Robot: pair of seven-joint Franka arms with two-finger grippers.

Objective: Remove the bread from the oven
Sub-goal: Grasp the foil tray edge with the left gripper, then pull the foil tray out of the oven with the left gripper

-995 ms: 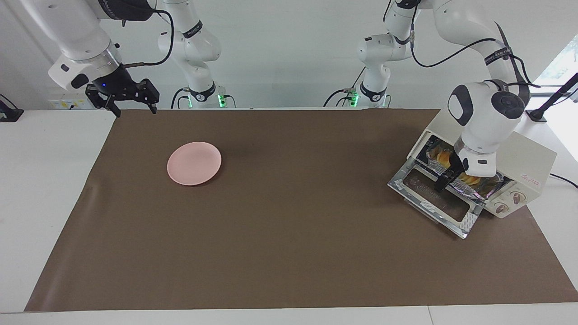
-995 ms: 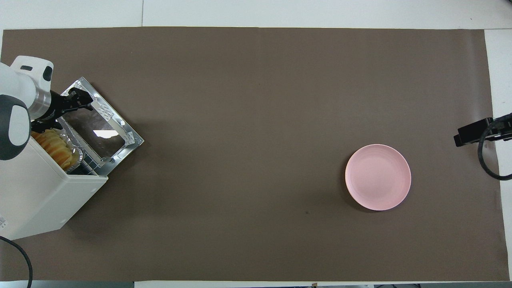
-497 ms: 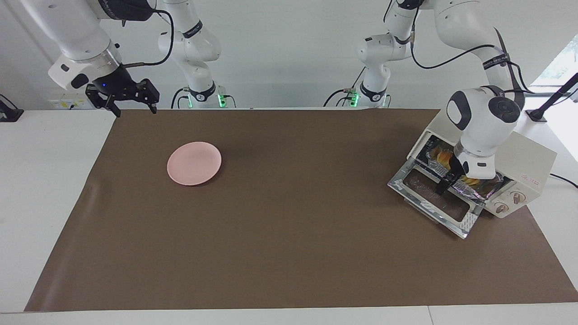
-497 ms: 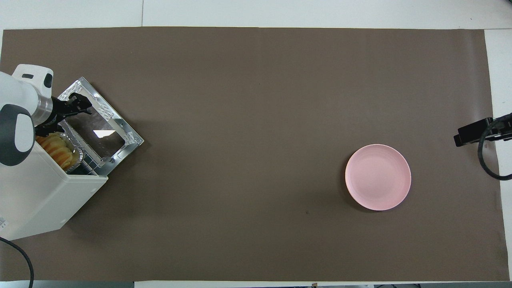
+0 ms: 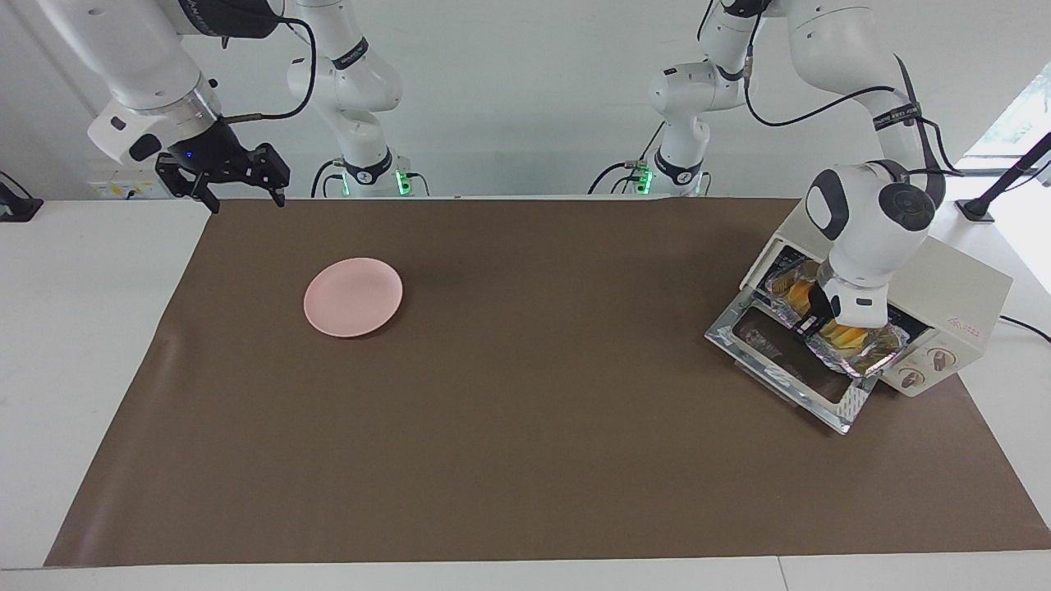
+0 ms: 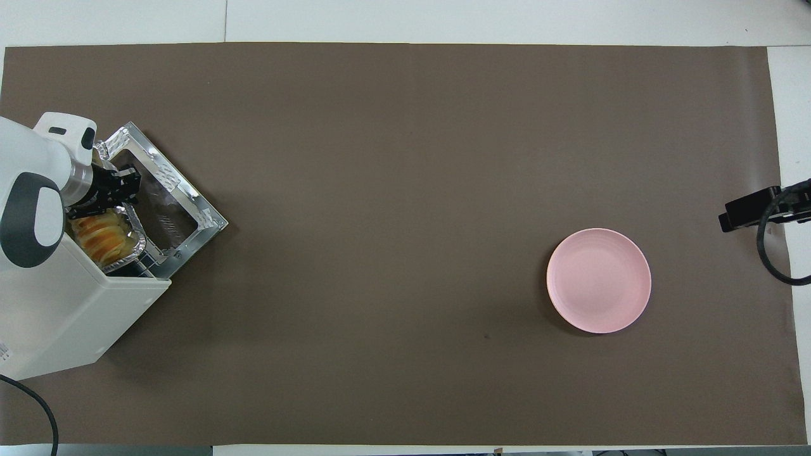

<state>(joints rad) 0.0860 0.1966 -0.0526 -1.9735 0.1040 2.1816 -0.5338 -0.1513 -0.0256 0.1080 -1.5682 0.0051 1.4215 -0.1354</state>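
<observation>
The cream-white oven (image 5: 961, 287) stands at the left arm's end of the table, its glass door (image 5: 788, 361) folded down flat. The golden bread (image 5: 850, 333) lies in a crinkled foil tray (image 5: 870, 355) that sticks partly out of the oven mouth over the door. My left gripper (image 5: 824, 315) reaches down into the mouth and is closing on the tray's rim; the hand hides its fingers here. In the overhead view the left gripper (image 6: 114, 193) sits over the bread (image 6: 101, 235). My right gripper (image 5: 245, 199) waits open over the mat's edge at the right arm's end.
A pink plate (image 5: 353, 296) lies on the brown mat toward the right arm's end, also seen from overhead (image 6: 599, 280). The oven's power cable (image 5: 1022, 327) runs off at the left arm's end.
My left gripper moved down to the tray's rim and closed its wide-open fingers. The foil tray with the bread slid a little out over the door. The right arm stayed still.
</observation>
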